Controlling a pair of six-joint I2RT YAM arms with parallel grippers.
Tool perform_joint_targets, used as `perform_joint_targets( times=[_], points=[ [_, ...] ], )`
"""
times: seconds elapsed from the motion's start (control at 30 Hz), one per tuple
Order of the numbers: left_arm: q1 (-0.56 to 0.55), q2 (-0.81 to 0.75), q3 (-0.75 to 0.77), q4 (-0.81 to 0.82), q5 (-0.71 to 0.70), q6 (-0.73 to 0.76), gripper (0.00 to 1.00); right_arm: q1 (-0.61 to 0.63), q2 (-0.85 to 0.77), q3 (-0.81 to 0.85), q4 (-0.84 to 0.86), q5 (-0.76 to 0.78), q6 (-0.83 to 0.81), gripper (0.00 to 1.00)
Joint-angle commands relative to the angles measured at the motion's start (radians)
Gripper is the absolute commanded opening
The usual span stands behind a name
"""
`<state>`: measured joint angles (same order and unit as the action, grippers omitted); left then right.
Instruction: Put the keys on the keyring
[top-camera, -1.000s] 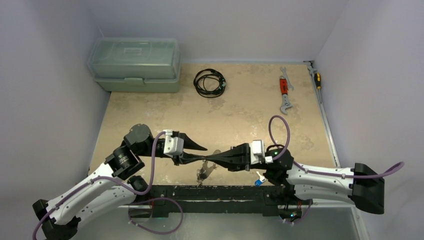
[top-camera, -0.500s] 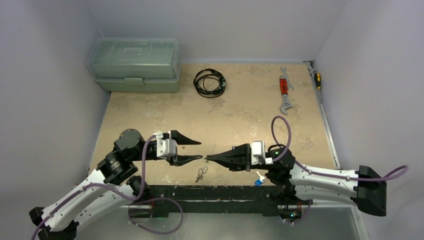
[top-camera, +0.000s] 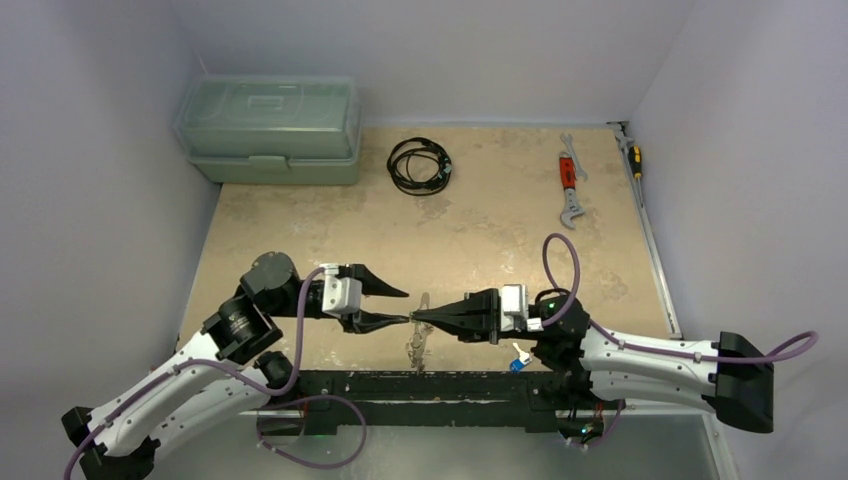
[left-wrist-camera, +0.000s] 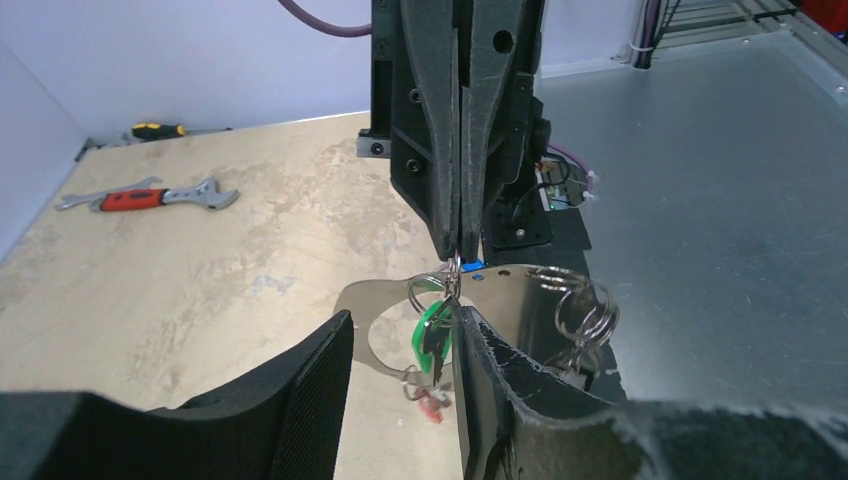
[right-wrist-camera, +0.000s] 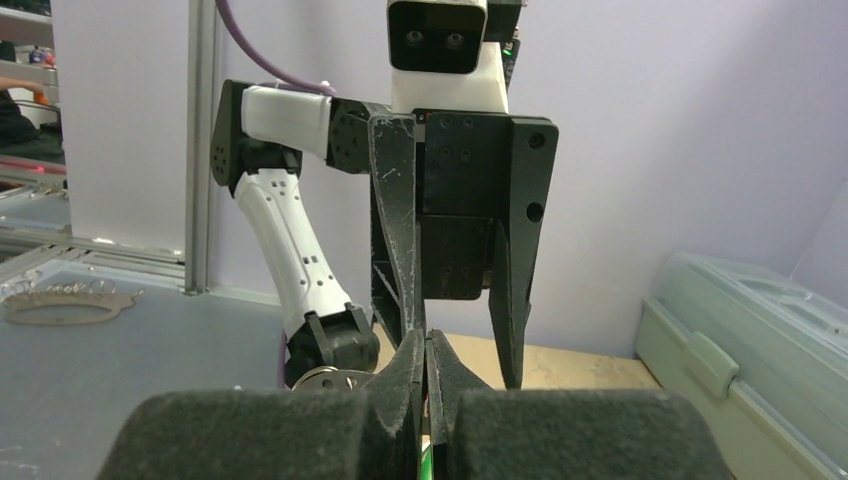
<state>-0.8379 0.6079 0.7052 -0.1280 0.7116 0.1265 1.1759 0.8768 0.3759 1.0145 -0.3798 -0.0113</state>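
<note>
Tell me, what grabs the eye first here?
Two black grippers meet tip to tip up front: the right gripper pinches the keyring, keys dangling below it, and the left gripper stands open around a green key. At the back sit a green toolbox on the left and a red-handled wrench on the right.

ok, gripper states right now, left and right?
Left gripper: open, green key between its jaws, not gripped.
Right gripper: closed on the keyring.

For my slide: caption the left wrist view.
Right gripper pinches the keyring; a green key hangs between the left gripper's open jaws.
</note>
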Motion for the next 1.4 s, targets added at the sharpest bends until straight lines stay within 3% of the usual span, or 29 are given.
perform_joint_targets(
  times=[0.0, 0.4, 0.6, 0.7, 0.93, 1.03, 1.1, 1.23, 1.3, 1.37],
  points=[
    [0.006, 0.021, 0.031, 0.040, 0.080, -0.026, 0.40, 0.001, -0.003, 0.051, 0.052, 0.028, -0.021, 0.00],
    [0.010, 0.072, 0.036, 0.060, 0.114, -0.061, 0.31, 0.000, 0.028, 0.058, 0.071, 0.020, -0.020, 0.00],
    [0.011, 0.081, 0.043, 0.056, 0.110, -0.065, 0.15, 0.000, 0.043, 0.061, 0.082, 0.012, -0.017, 0.00],
    [0.016, 0.085, 0.049, 0.060, 0.088, -0.078, 0.00, 0.001, 0.049, 0.061, 0.086, 0.010, -0.016, 0.00],
    [0.025, 0.083, 0.068, -0.020, 0.031, 0.006, 0.00, 0.001, 0.057, 0.049, 0.091, 0.019, -0.006, 0.00],
    [0.026, 0.097, 0.087, -0.079, -0.042, 0.053, 0.00, 0.001, 0.038, 0.069, 0.002, 0.061, -0.015, 0.00],
    [0.026, 0.107, 0.097, -0.106, -0.081, 0.071, 0.00, 0.001, 0.011, 0.098, -0.096, 0.101, -0.029, 0.14],
    [0.027, 0.139, 0.114, -0.160, -0.135, 0.105, 0.00, 0.001, -0.048, 0.160, -0.321, 0.220, -0.059, 0.58],
    [0.028, 0.162, 0.129, -0.198, -0.167, 0.124, 0.00, 0.001, -0.075, 0.210, -0.481, 0.304, -0.081, 0.69],
    [0.026, 0.184, 0.137, -0.222, -0.194, 0.134, 0.00, 0.001, -0.096, 0.255, -0.638, 0.370, -0.096, 0.71]
  ],
)
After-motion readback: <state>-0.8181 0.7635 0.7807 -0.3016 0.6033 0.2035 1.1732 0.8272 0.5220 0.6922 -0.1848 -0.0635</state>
